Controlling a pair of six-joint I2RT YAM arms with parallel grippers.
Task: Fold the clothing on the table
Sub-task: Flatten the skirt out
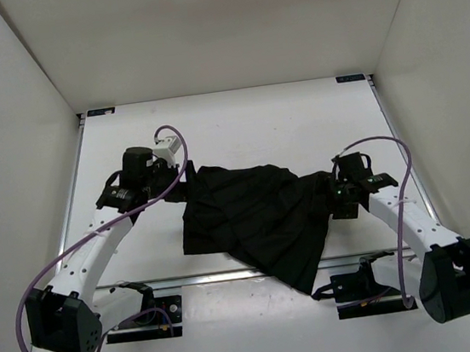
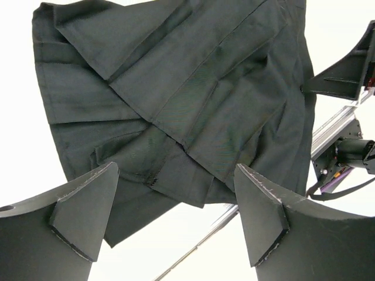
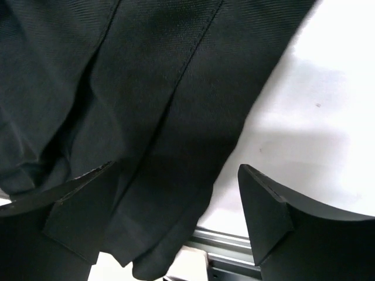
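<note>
Black left gripper (image 2: 176, 171), two-finger, jaws spread wide, nothing between the fingers (image 2: 88, 205); in the top view it sits at the far-left corner of the clothing (image 1: 253, 217), a soft matte black pleated garment like a skirt. Whether it touches the fabric cannot be told. Black right gripper (image 3: 176, 168) is also wide apart, not pinching. One finger is over the fabric, the other over bare white surface, and the cloth's hemmed edge runs between them. In the top view it is at the garment's right edge, and the left wrist view shows one of its fingers just at that edge. The clothing lies crumpled, not flat, roughly mid-table between the two grippers, with pleats fanning and overlapping in loose folds. Its near corner lies across the thin metal rail (image 1: 187, 278) and pokes past it toward the arm bases. The flat white rectangular table (image 1: 280, 123) shows bare behind and beside the garment. White arm links run back from each gripper to black base joints at the near edge, each with a purple cable (image 1: 183, 148) looping alongside. White walls (image 1: 6, 127) close in the left, right and back.
</note>
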